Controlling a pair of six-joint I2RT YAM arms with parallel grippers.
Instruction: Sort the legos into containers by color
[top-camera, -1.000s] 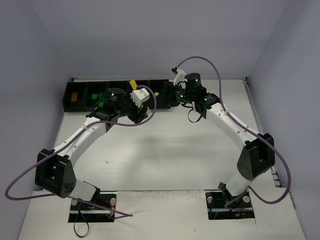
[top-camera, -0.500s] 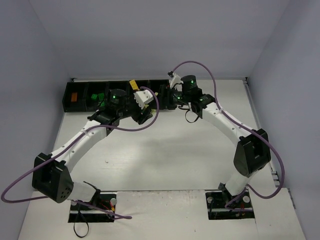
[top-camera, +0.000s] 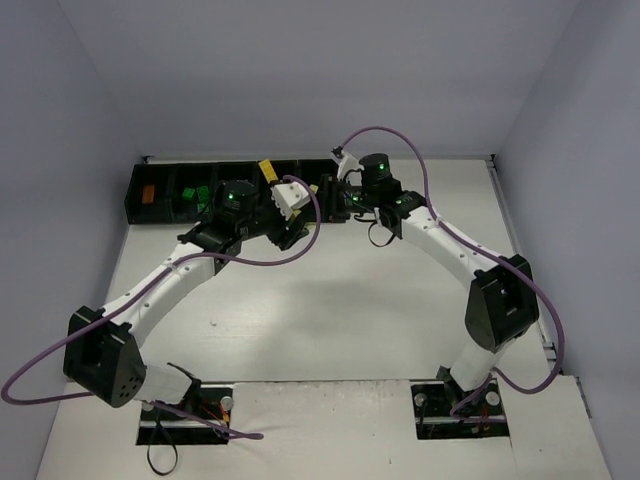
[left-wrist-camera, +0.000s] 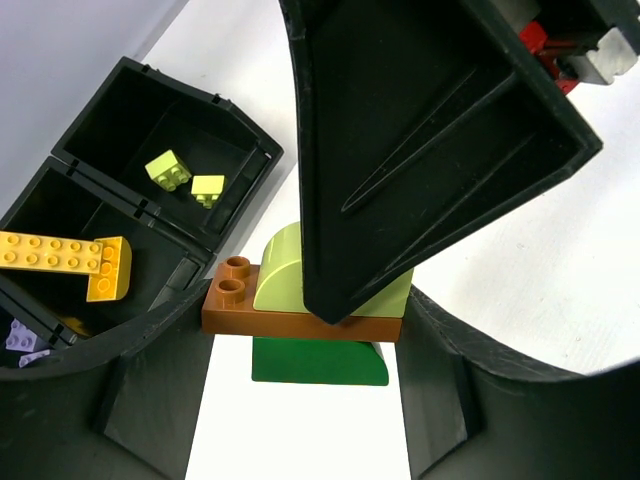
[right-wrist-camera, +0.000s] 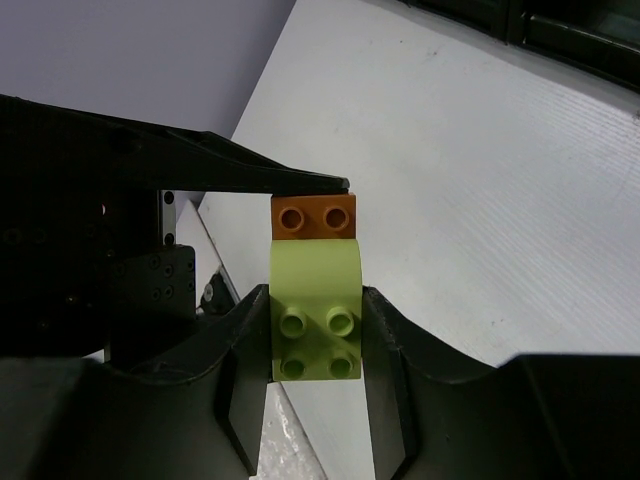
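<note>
A small stack of three legos hangs between my two grippers. It is a lime brick (right-wrist-camera: 315, 320) on an orange-brown plate (left-wrist-camera: 300, 318) on a dark green brick (left-wrist-camera: 318, 362). My left gripper (left-wrist-camera: 305, 345) is shut on the ends of the orange-brown plate. My right gripper (right-wrist-camera: 315, 340) is shut on the lime brick, and its black finger (left-wrist-camera: 400, 150) covers most of that brick in the left wrist view. The grippers meet just in front of the right end of the row of black bins (top-camera: 135, 200). One bin holds two lime bricks (left-wrist-camera: 168, 170), and the one beside it a long yellow brick (left-wrist-camera: 60, 262).
A lilac brick (left-wrist-camera: 20, 340) shows at the left edge of the left wrist view. In the top view an orange brick (top-camera: 147, 194) lies in the leftmost bin and green bricks (top-camera: 192, 195) in the second. White walls close in the table on three sides.
The right gripper has moved left and the left gripper right. They were already close together a second ago and now meet at the stack in front of the bins.
</note>
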